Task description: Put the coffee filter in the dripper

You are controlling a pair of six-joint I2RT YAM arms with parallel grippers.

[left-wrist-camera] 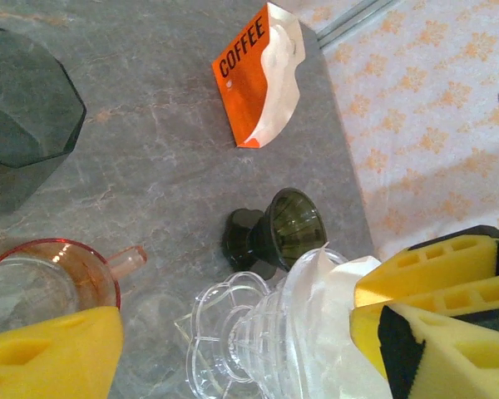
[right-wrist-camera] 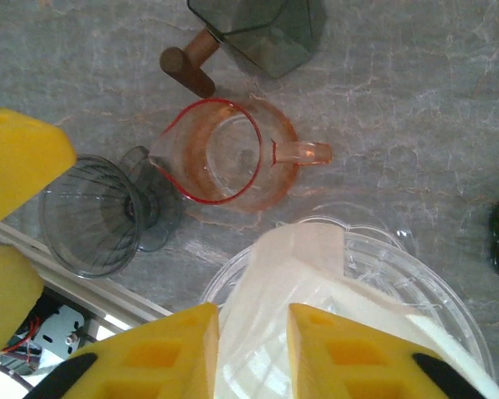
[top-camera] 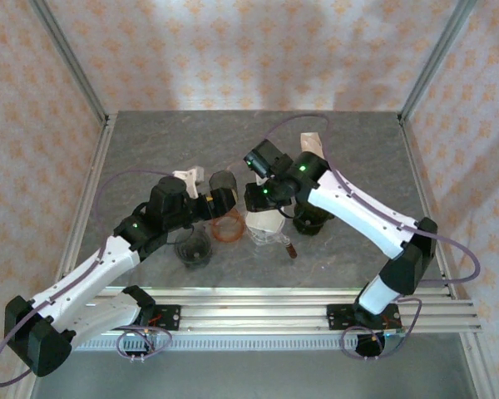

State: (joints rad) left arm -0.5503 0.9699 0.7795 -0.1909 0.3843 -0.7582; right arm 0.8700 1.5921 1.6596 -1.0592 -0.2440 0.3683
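- You see the filter (right-wrist-camera: 293, 278) as thin white matt paper.
- The dripper (right-wrist-camera: 374, 249): clear, glossy, ribbed.
- The jug (right-wrist-camera: 270, 187): pink, see-through, shiny.
- The worktop (right-wrist-camera: 399, 91): grey marbled, smooth.

Filter (right-wrist-camera: 295, 274) in dripper (right-wrist-camera: 382, 249), jug (right-wrist-camera: 233, 158) beside it

light: bright, even, diffuse from overhead | shadows: soft and faint on the table (top-camera: 358, 141) under the arms | glare: small highlights on the clear dripper (right-wrist-camera: 399, 258) rim | focus: right gripper (right-wrist-camera: 251, 332) blurred close up | overhead view: slightly soft, mild edge bending
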